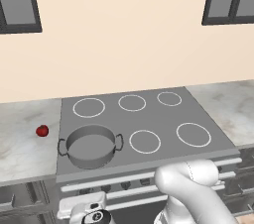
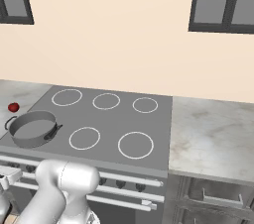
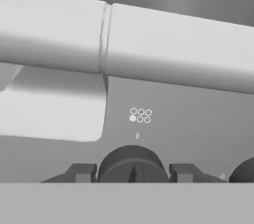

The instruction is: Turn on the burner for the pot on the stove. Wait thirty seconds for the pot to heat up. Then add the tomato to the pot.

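Pot first: your low, round grey metal pot (image 1: 91, 145) with two loop handles sits on the front-left ring of the flat grey stove (image 1: 158, 119), and the small red tomato (image 1: 42, 130) lies apart from it on the marbled surface (image 1: 25, 139) to its left. Your tool (image 3: 131, 173) is closed around the dark round knob (image 3: 131, 166) on the stove's front panel, straight below the pot. I judge the coming turn hinges on that knob matching the pot's burner; the marked dot in the little diagram above it suggests so.
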Motion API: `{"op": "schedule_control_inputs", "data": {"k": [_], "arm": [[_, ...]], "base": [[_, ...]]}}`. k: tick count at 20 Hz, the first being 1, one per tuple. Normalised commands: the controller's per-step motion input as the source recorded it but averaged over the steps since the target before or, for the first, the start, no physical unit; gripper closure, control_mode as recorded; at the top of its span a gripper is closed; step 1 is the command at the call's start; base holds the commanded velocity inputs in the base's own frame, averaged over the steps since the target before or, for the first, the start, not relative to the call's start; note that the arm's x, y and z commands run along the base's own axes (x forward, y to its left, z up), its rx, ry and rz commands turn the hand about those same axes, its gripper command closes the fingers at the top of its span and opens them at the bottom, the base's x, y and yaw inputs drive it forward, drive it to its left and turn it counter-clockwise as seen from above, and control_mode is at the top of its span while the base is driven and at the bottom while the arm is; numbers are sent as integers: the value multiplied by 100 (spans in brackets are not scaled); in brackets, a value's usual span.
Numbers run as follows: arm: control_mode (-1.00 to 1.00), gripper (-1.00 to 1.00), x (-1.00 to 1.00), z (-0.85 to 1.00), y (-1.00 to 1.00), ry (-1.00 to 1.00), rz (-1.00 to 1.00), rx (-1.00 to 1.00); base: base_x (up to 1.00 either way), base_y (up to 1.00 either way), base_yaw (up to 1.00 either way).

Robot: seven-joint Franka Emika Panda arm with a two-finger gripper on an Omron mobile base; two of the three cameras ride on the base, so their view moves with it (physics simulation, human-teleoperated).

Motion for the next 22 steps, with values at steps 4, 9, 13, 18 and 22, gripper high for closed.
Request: {"op": "schedule_control_inputs", "data": {"k": [4,9,13,18,22], "arm": [[-100,100,0,-31,12,18,23,-24],[-100,100,7,-45,20,29,26,-30],[-100,100,7,-74,19,33,27,-33],[-100,100,2,-89,10,31,28,-32],[-100,100,1,-89,2,24,29,-30]], "base": [[0,0,0],[0,0,0],[0,0,0],[0,0,0],[0,0,0]]}}
